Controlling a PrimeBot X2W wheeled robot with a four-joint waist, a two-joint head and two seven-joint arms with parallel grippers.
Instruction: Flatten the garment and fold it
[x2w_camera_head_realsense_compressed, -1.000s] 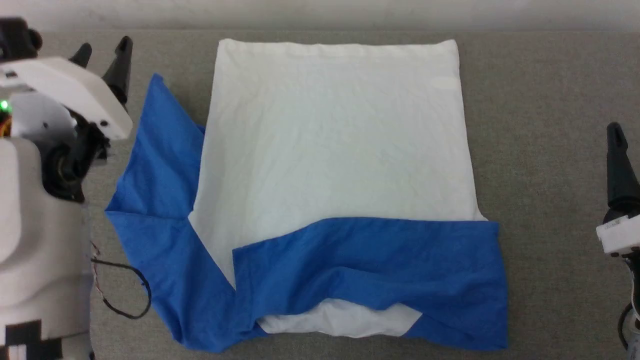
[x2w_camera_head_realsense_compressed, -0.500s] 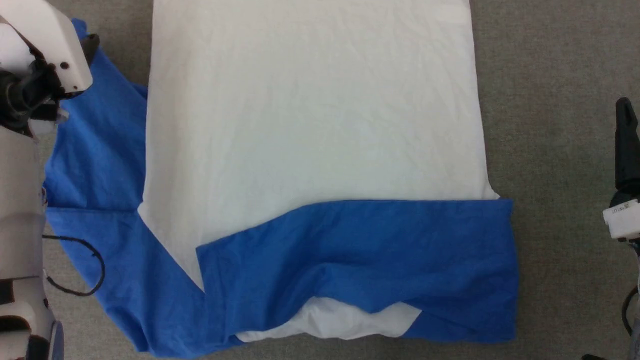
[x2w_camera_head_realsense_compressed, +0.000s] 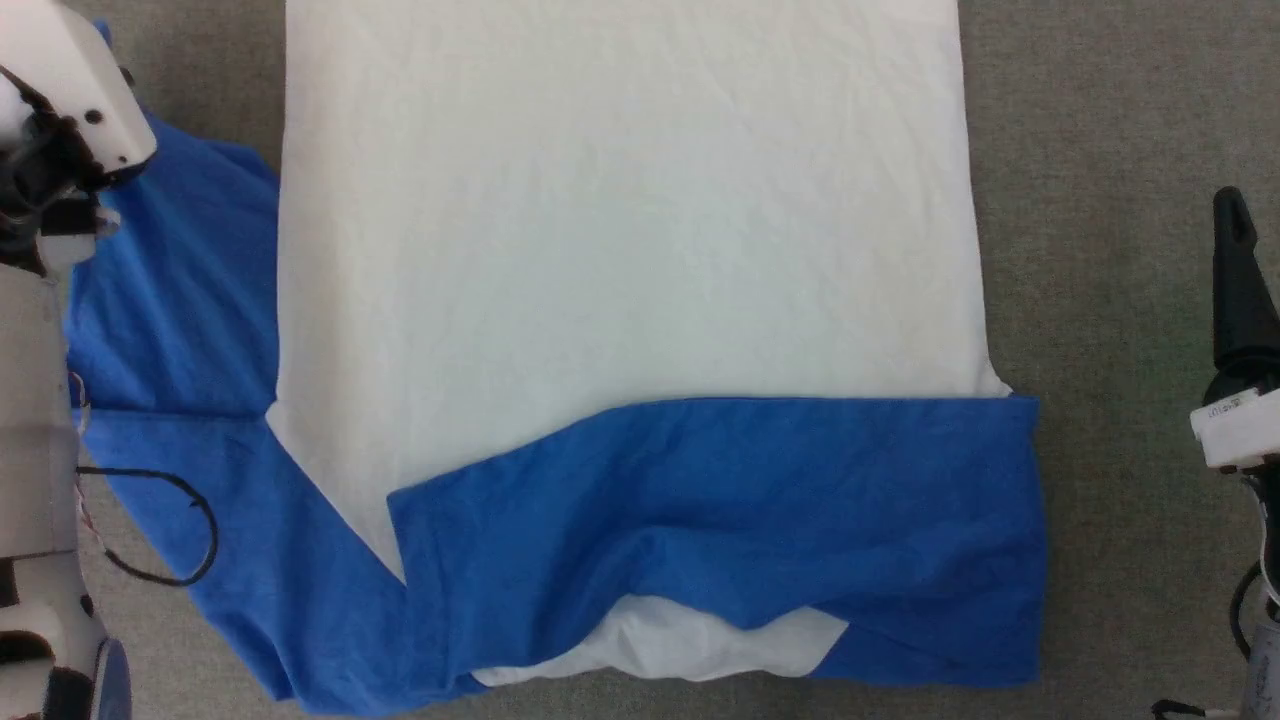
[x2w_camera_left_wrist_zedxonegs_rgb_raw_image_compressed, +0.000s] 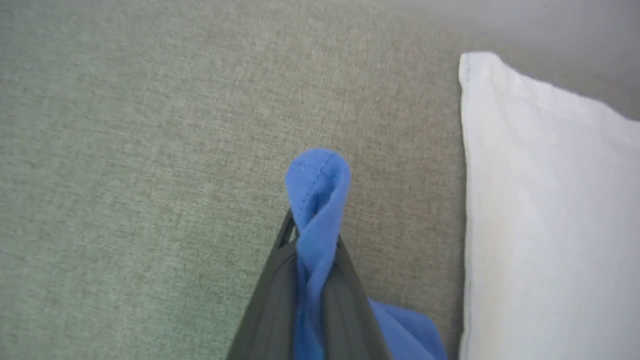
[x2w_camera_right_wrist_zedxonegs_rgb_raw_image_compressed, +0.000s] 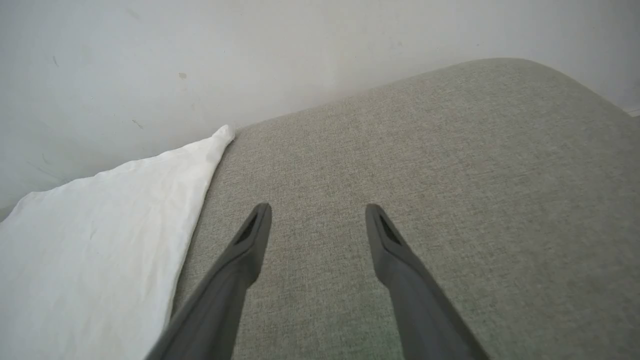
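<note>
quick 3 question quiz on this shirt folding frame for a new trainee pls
1. True or false: the right gripper is clamped on the garment.
2. Which part of the garment does the left gripper pinch? A the hem; B a blue sleeve end; C the neckband.
3. Fill in: the other sleeve lies folded across the garment, toward the ___ of the head view.

Key:
1. False. Its fingers are spread apart over bare grey fabric surface, beside the garment.
2. B.
3. bottom.
</note>
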